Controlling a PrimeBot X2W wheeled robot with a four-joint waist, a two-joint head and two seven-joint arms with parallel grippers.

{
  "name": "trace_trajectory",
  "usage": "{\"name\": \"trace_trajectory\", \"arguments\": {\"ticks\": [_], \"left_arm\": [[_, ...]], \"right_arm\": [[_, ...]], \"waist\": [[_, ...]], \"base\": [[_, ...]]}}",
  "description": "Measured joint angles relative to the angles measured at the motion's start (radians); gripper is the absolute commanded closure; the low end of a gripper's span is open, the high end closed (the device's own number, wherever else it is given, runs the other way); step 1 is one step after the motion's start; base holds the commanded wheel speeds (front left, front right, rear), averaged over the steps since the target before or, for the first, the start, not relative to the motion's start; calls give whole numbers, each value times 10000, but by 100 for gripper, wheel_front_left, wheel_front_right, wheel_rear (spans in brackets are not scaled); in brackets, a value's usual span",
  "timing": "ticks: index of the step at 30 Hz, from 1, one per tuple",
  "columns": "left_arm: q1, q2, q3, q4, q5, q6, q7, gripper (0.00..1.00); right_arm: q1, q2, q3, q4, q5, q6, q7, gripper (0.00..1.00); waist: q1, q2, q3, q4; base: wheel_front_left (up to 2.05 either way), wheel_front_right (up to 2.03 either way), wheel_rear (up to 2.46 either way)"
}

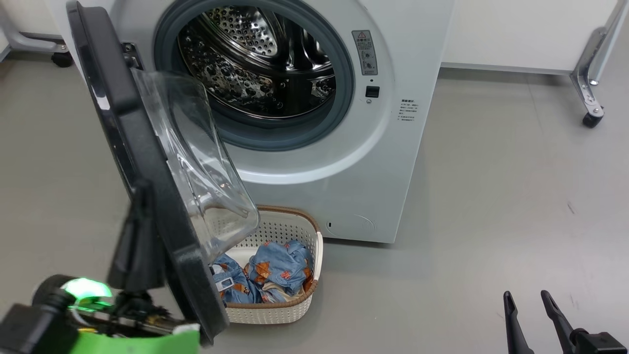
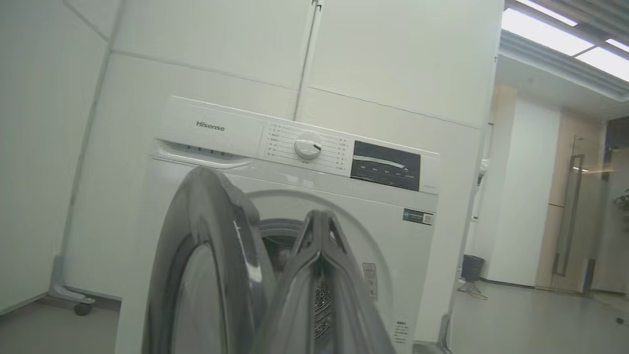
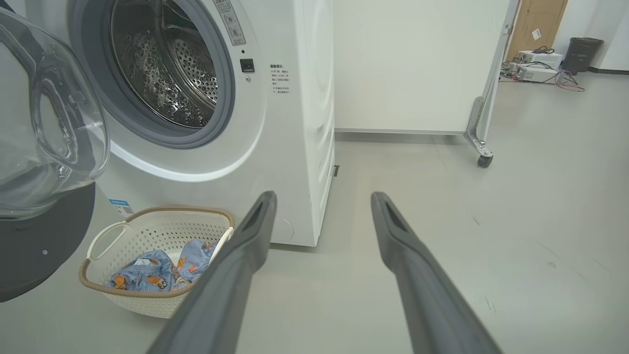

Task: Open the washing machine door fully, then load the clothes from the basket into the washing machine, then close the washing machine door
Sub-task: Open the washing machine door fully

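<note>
1. Now that the washing machine door stands swung well out from the washing machine, edge-on in my head view, I judge the opening step nearly done. Whether the door can swing back any further I cannot tell.
2. My left tool has its two fingers pressed together with nothing between them. It lies along the outer side of the door's black ring, but I cannot confirm contact.
3. My right tool hangs low on my right over the bare floor, fingers apart and empty, well apart from the basket.
4. That basket sits on the floor at the machine's foot, partly beneath the open door, with the clothes bunched inside it.
5. The drum looks empty, so loading has not begun.
6. Left to do, as I read it: finish opening the door if needed, move every garment into the drum, then shut the door.
</note>
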Motion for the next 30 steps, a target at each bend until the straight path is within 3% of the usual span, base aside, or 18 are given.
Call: {"name": "trace_trajectory", "arguments": {"ticks": [6,10,16,30], "left_arm": [[438,67,-1657,-535,-303,-27,1195,100],[1025,75,-2336,117,-571,-27,2201,100],[1440,98,-2489,851,-717,345,2903,100],[1264,96,-2142,1802,-656,1607,3014,100]], "right_arm": [[14,232,-15,40,-215,313,0,0],[8,353,-115,46,-286,424,0,0],[2,516,-198,69,-445,571,0,0],[-1,815,-316,196,-696,784,0,0]], "waist": [[0,0,-61,254],[0,0,-45,293],[0,0,40,279],[0,0,371,64]], "base": [[0,0,0],[0,0,0],[0,0,0],[0,0,0]]}}
